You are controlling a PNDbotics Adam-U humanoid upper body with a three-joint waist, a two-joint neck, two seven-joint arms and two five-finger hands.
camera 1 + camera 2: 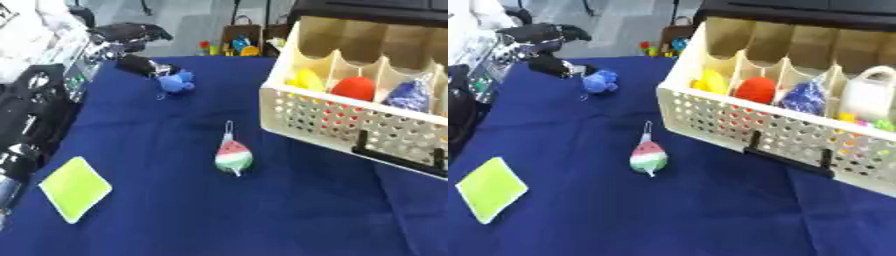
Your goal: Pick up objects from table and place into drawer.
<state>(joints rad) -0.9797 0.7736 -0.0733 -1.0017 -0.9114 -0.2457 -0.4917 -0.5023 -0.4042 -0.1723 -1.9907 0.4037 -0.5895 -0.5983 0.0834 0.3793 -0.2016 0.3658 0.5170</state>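
Note:
A small blue plush toy [178, 82] lies on the blue tablecloth at the back left. My left hand [131, 35] hangs just left of it and above it, fingers apart from the thumb [140, 65], whose tip reaches the toy's edge; nothing is held. A watermelon-slice toy [234, 156] with a string lies mid-table. A lime-green flat square [75, 188] lies at the front left. The cream perforated drawer [719, 117] stands open on the right, with a yellow item [709, 81], a red one [756, 90], a blue one [805, 98] and a white one [874, 95] in its compartments.
A black handle [789, 155] sticks out from the drawer's front wall. My left arm [31, 110] runs along the table's left edge. Small colourful things [236, 47] stand beyond the far edge of the table [262, 215].

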